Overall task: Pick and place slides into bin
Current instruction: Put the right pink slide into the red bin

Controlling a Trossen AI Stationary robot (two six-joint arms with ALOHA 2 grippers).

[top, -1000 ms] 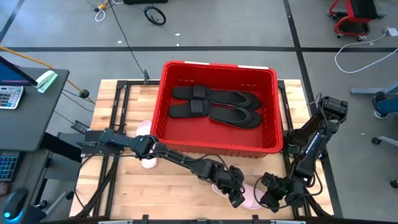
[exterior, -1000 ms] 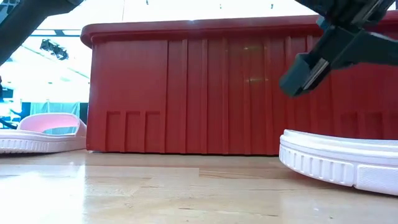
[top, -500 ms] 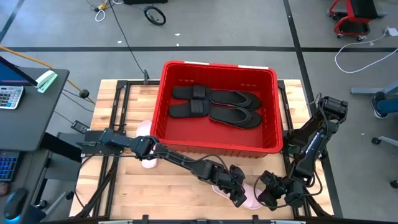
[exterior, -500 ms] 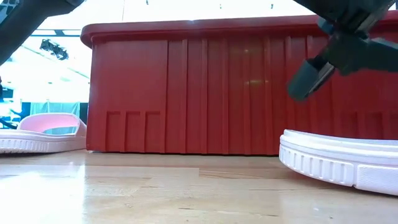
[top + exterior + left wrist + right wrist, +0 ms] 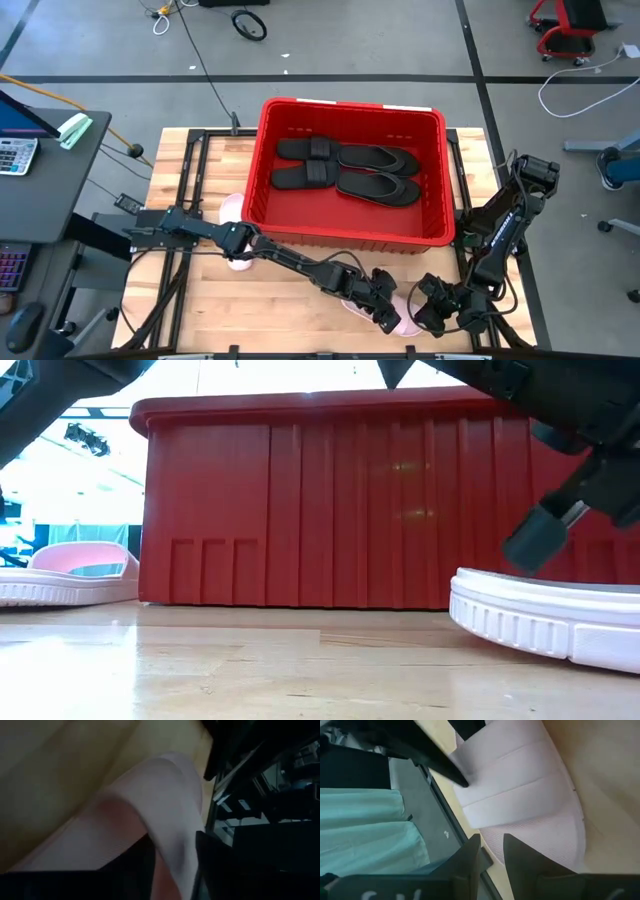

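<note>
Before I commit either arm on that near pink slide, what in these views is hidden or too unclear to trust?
- High view: the near pale pink rubber slide is mostly covered by the left gripper and right gripper.
- High view: the other pale pink slide is half hidden by the large red plastic bin and the left arm.
- Left wrist view: dark and blurred; contact with the band is unclear.
- Low view: bin contents are hidden by its wall.

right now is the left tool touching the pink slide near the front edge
Touching. The left wrist view shows the left tool with its dark fingers on either side of the pink slide's band, pressed against it. The high view places that tool on the slide.
</note>
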